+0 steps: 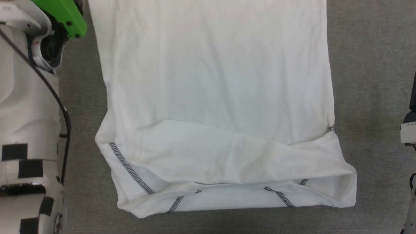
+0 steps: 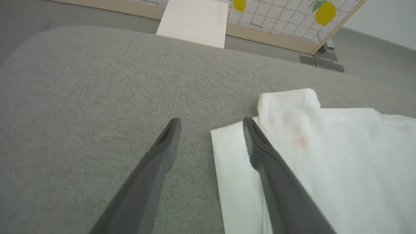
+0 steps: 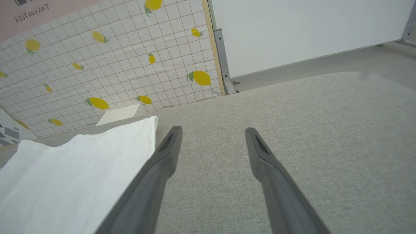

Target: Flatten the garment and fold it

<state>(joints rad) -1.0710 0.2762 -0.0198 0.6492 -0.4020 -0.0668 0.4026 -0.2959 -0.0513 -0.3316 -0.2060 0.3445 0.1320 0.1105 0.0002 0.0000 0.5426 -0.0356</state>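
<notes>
Grey fabric surface (image 1: 373,65) carries the garment (image 1: 214,97), spread flat with its near end folded over. The 2 grippers gape wide and empty — left gripper (image 2: 211,125) straddling the garment's edge, right gripper (image 3: 213,131) just beside it.

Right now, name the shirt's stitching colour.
Dark grey zigzag stitching on white shirt; clearest in head view.

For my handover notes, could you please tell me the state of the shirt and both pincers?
Shirt: spread on the grey cushion, near end folded over and creased.
Left pincer: open, empty, at the shirt's edge.
Right pincer: open, empty, beside the shirt.
</notes>
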